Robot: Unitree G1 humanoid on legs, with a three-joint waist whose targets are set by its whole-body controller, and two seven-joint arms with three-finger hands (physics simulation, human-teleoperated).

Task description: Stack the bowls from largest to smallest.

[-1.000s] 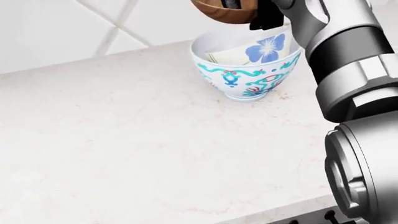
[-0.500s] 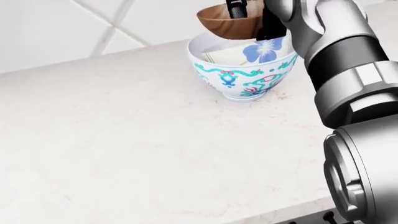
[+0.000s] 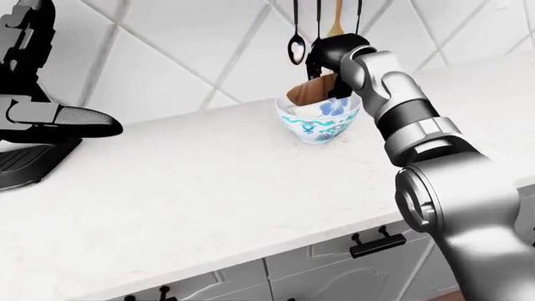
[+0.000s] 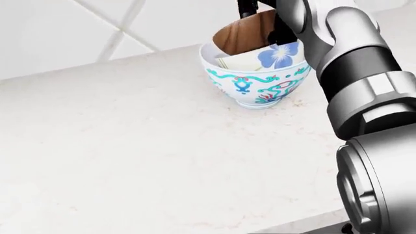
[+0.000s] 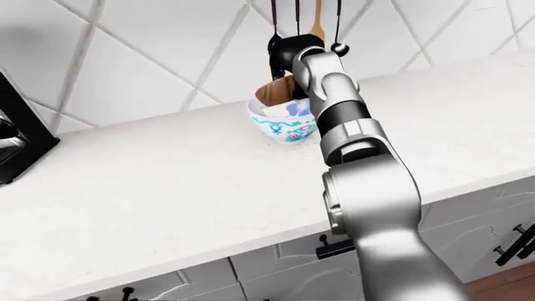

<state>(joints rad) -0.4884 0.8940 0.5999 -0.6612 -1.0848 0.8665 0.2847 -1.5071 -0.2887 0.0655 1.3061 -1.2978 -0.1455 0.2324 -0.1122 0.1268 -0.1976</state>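
Note:
A white bowl with teal and red patterns [image 4: 250, 85] stands on the pale stone counter [image 4: 130, 146] by the tiled wall. Nested inside it is a cream bowl with a blue flower [image 4: 278, 53]. A brown wooden bowl [image 4: 242, 36] leans tilted in the nest's far rim, with its hollow turned towards the camera. My right hand [image 4: 263, 23] is shut on the wooden bowl's upper edge, its dark fingers [image 3: 316, 61] over the rim. The silver right arm [image 4: 364, 97] comes in from the lower right. My left hand shows at the upper left.
Ladles and a wooden spoon [image 3: 334, 19] hang on the wall just above the bowls. A black appliance [image 3: 33, 113] stands at the left end of the counter. Cabinet drawers with dark handles [image 3: 378, 241] lie under the counter's near edge.
My right hand has come down with the wooden bowl, from above the patterned bowl into its rim. The wooden bowl has tipped, so its hollow now shows.

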